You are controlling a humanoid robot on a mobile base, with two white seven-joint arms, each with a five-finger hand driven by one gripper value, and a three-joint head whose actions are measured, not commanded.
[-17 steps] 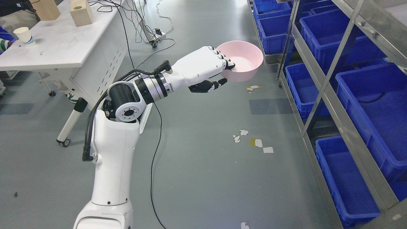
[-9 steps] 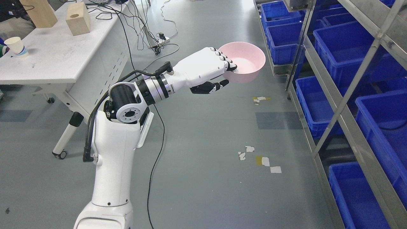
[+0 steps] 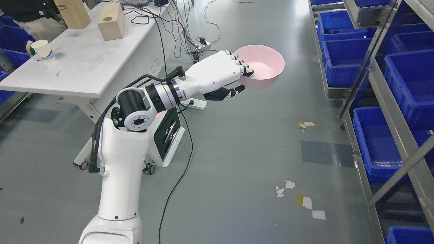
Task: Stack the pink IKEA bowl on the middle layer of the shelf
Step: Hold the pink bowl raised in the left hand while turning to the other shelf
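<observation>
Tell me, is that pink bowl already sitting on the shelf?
No, the pink bowl is held in the air over the floor by the left hand, away from the shelf.

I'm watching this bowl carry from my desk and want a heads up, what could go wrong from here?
The left hand grips the pink bowl only at its near rim, out over the floor; a jolt could tip or drop it.

The metal shelf on the right is full of blue bins and has a slanted brace, so the bowl might clip something going in.

Black cables trail across the floor beside the arm and might snag the base.
</observation>
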